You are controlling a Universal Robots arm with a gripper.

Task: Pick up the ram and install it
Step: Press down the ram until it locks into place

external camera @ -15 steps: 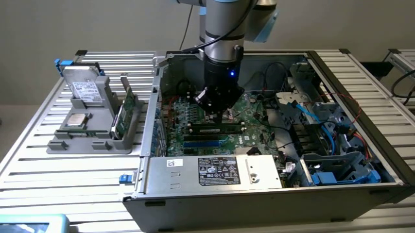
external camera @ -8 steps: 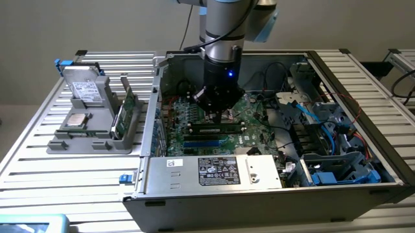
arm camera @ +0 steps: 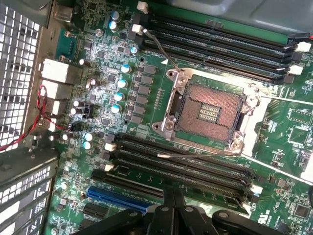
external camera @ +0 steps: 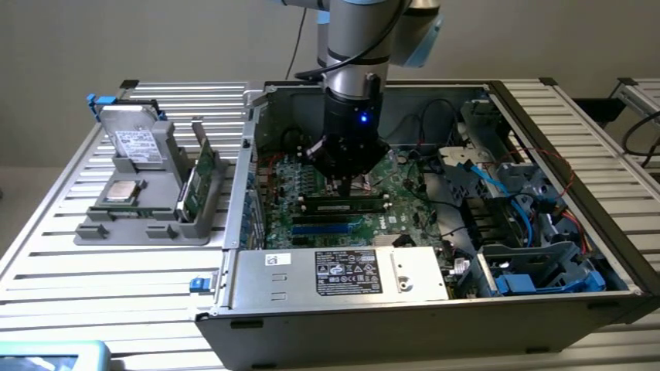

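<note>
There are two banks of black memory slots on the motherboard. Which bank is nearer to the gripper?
The bank lying between the open CPU socket and the gripper; the other bank lies beyond the socket.

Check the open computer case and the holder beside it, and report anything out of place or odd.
The CPU socket on the motherboard sits open and bare, with no processor or cooler fitted. A green RAM stick stands upright in the grey holder outside the case. Nothing looks spilled or broken.

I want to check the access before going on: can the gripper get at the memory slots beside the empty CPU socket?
Probably yes. The gripper hangs inside the open case just above the memory slots, nothing between them; only a thin metal rod lies along their edge by the CPU socket.
</note>
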